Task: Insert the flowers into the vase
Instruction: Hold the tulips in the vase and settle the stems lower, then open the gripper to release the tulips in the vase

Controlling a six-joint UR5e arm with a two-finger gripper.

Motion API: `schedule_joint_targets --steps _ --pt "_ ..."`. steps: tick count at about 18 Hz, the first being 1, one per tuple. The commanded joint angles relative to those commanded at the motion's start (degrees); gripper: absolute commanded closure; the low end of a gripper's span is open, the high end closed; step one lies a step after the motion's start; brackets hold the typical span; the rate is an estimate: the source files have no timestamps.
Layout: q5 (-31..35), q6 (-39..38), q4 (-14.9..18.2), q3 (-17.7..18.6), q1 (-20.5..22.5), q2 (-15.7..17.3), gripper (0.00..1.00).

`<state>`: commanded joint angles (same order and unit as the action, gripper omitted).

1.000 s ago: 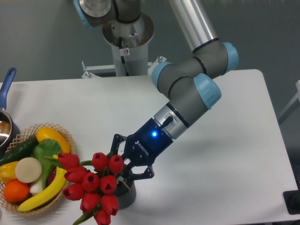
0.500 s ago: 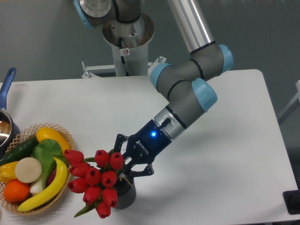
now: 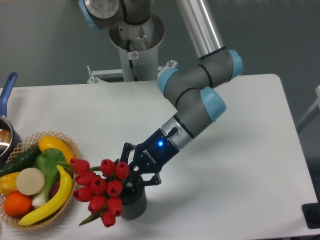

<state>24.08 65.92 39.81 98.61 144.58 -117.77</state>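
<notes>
Gripper (image 3: 131, 176) clamped on the flowers (image 3: 100, 191) at the stems, right over the vase (image 3: 134, 205) mouth — red buds lean out left of the vase, near the wicker basket (image 3: 70, 145), at the front of the white table (image 3: 240, 150)

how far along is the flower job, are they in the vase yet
Nearly there. Done: the flowers are picked up and brought to the vase, with their stems running toward its mouth. In hand: the gripper sits right above the vase and looks shut on the stems, though the buds partly hide it. Left: seating the stems fully, since the bunch leans out to the left, then letting go and backing away.
</notes>
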Motion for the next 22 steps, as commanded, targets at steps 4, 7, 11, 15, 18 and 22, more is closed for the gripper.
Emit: schedule_joint_targets --steps 4,7,11,15,18,22 --pt "0.00 -0.09 0.00 0.18 0.26 0.09 0.71" --pt "0.00 -0.09 0.00 0.18 0.44 0.53 0.46" --pt "0.00 -0.09 0.00 0.26 0.61 0.70 0.12" --pt "0.00 -0.09 0.00 0.88 1.05 1.41 0.05" --pt "0.00 -0.09 0.00 1.32 1.58 2.20 0.03" --pt "0.00 -0.09 0.09 1.76 2.81 3.42 0.00"
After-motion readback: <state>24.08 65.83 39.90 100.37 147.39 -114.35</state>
